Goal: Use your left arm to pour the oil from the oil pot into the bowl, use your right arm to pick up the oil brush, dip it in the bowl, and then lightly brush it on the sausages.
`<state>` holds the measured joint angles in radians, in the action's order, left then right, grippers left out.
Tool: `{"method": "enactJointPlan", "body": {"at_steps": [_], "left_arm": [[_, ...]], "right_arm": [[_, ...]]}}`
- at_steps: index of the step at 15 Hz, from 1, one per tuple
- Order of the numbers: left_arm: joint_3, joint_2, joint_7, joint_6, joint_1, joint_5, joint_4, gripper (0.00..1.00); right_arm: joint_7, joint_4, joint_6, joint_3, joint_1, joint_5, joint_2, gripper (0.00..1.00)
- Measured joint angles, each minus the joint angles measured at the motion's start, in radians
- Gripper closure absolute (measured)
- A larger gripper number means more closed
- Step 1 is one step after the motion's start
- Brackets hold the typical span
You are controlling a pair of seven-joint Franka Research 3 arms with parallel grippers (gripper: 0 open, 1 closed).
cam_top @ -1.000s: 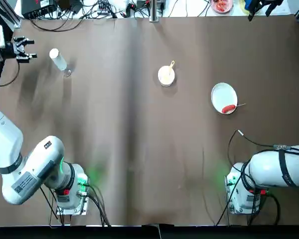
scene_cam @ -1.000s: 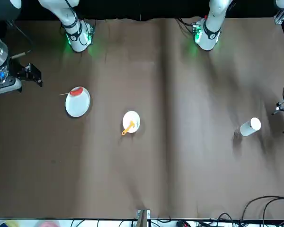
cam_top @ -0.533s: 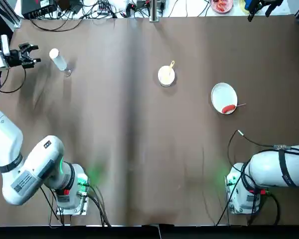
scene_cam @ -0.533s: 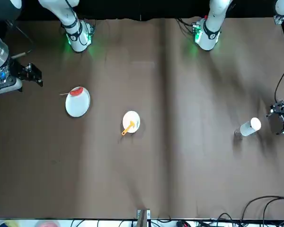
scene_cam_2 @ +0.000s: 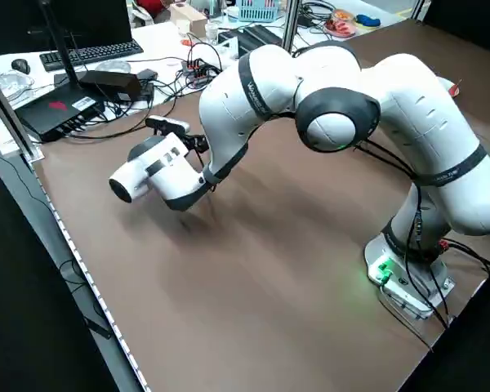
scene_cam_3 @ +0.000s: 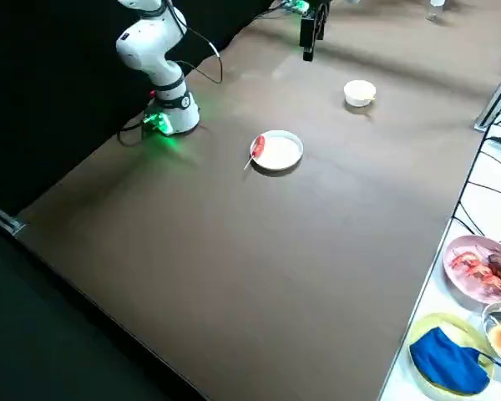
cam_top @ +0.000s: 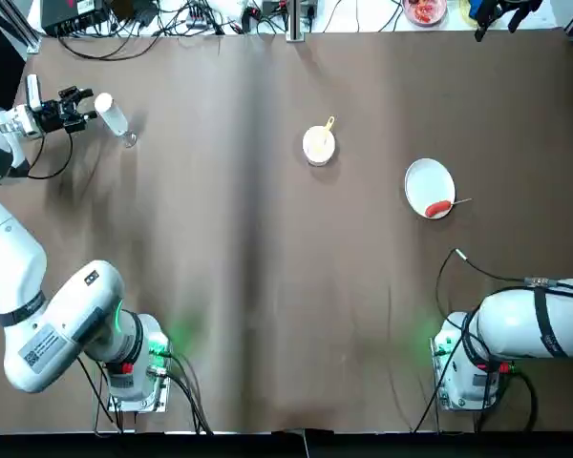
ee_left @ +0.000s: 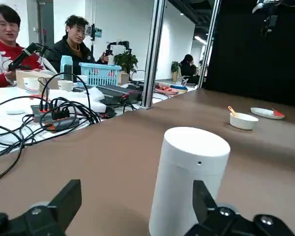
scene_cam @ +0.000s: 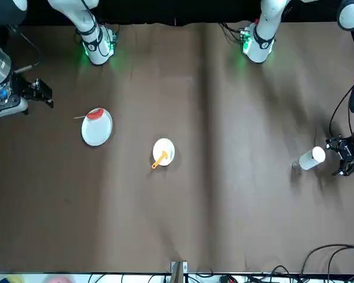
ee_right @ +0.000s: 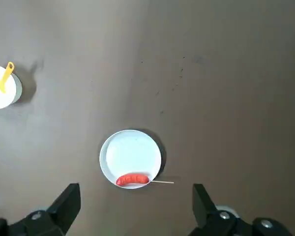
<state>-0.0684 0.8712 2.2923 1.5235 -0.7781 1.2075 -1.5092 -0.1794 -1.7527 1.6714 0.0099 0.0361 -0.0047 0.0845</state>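
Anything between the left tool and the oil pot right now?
No. The left tool is open right beside the oil pot, with nothing visible in the gap; the left wrist view shows the pot ahead of its fingers.

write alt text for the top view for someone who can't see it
The left gripper reaches in open beside the oil pot at the table's far left, not yet gripping it. Mid-table, the brush rests in the bowl, and to its right a sausage on a skewer lies on a plate.
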Motion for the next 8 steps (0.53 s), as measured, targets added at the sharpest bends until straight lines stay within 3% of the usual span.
{"method": "enactJointPlan", "body": {"at_steps": [8], "left_arm": [[0.000, 0.044, 0.124, 0.001, 0.024, 0.000, 0.000, 0.00]], "right_arm": [[0.000, 0.000, 0.003, -0.001, 0.000, 0.000, -0.002, 0.00]]}}
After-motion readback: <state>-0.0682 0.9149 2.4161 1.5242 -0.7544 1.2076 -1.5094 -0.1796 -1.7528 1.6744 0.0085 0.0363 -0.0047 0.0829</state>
